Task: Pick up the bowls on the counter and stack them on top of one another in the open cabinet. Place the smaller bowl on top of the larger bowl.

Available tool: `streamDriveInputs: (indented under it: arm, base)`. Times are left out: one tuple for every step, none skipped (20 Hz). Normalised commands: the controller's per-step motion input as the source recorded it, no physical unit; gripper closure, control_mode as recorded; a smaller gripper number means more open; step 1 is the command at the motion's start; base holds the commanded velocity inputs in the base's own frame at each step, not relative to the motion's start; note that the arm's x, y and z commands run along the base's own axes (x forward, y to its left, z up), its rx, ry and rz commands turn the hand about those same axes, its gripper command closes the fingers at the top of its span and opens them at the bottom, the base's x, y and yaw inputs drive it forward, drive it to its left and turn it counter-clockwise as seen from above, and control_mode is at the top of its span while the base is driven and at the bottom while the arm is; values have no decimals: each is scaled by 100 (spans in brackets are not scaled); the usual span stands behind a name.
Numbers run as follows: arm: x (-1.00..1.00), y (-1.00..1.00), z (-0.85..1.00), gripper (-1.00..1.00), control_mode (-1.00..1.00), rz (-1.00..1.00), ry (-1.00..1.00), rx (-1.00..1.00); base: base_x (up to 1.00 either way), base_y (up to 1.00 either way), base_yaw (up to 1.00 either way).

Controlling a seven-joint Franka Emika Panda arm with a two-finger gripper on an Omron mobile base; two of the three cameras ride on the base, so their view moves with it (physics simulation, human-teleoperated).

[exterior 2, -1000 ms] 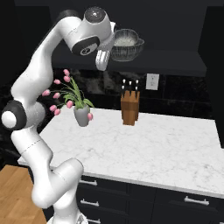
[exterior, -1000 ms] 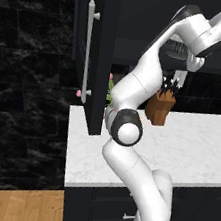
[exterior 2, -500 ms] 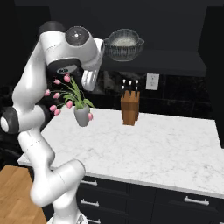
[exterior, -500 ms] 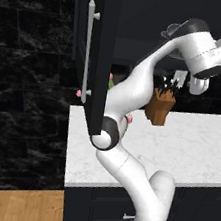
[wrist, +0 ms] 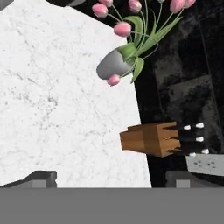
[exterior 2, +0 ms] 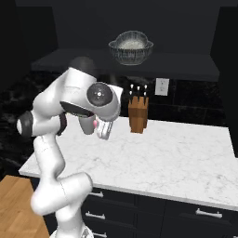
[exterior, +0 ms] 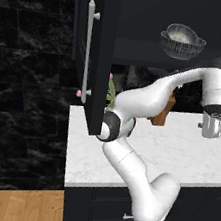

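The smaller bowl (exterior: 181,35) (exterior 2: 131,42), pale and speckled inside, sits nested in the larger bowl (exterior: 183,49) (exterior 2: 132,55), which stands on the shelf of the open cabinet (exterior: 102,55). My gripper (exterior: 211,129) (exterior 2: 103,132) (wrist: 114,178) hangs well below that shelf, pointing down over the counter (exterior: 176,153) (exterior 2: 176,158) (wrist: 52,109). It is open: in the hand view its fingertips (wrist: 41,177) stand far apart with only marble between them. It holds nothing.
A wooden knife block (exterior 2: 138,118) (wrist: 151,138) stands at the counter's back by the wall. A grey vase of pink tulips (wrist: 114,63) is beside it. The cabinet door with its silver bar handle (exterior: 87,48) juts out over the counter's left end.
The gripper has pulled away from the bowls on the shelf and swung down over the counter. The stacked bowls stay where they were.
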Motion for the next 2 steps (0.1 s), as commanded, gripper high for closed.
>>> streamDriveInputs:
  arm:
    - [-85, -49, -80, -100, -100, 0, 0, 0]
    - [-74, -51, -78, -100, -100, 0, 0, 0]
  base:
    - [0, 0, 0]
    - [0, 0, 0]
